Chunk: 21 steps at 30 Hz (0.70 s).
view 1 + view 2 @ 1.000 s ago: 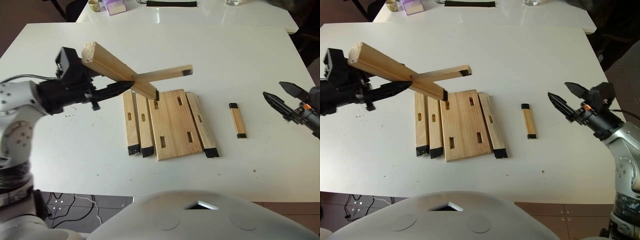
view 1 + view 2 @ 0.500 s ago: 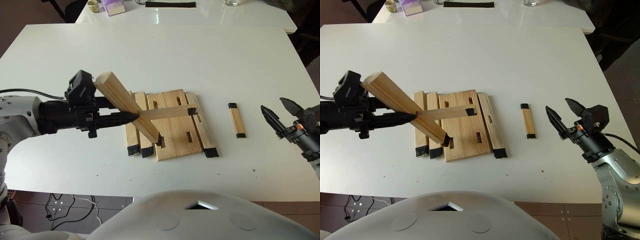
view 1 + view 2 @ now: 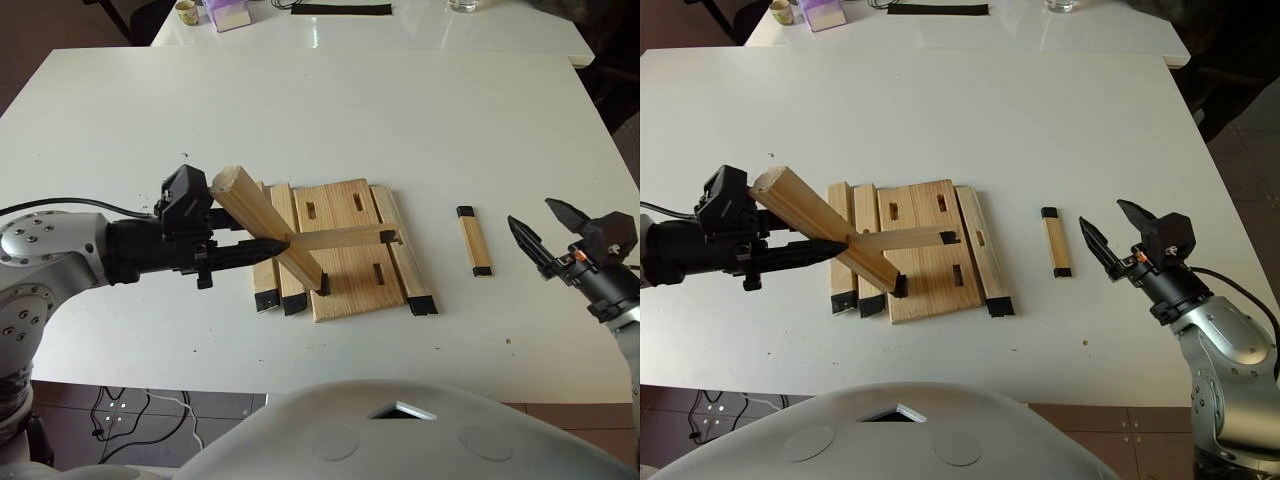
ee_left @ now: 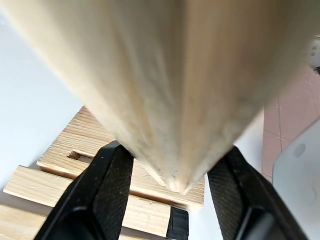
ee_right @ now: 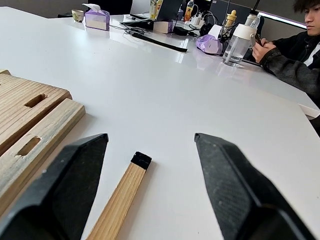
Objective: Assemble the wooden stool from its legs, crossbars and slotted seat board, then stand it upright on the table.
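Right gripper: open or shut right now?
Open. The right gripper has its jaws spread wide with nothing between them; the short crossbar lies apart from them, untouched.

Silver-grey rounded shells on left arm (image 3: 42, 255) and right arm (image 3: 1232, 342); black forearms, black tapered jaws

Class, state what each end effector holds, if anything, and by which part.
The left end effector grips the thick pale wooden leg at mid-length, where its thin crossbar joins. The right end effector holds nothing.
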### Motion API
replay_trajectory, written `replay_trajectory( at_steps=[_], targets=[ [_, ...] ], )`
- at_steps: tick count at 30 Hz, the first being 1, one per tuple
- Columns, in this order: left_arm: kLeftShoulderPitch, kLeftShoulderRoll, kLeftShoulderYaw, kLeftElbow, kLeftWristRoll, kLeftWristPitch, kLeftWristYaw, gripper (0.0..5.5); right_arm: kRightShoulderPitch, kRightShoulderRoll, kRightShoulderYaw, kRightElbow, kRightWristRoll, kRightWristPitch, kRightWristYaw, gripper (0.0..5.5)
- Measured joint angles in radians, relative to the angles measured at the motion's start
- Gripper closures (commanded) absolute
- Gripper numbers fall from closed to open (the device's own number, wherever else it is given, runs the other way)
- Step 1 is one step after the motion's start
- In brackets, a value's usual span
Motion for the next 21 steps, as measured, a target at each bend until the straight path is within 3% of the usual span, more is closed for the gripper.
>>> replay_trajectory(
  at_steps=[21],
  targets=[
    [0.037, -0.028, -0.194, 0.018, 0.329, -0.354, -0.013, 3.36, -0.026, 0.014, 0.070, 0.004, -0.041, -0.017, -0.007, 2.32]
  ],
)
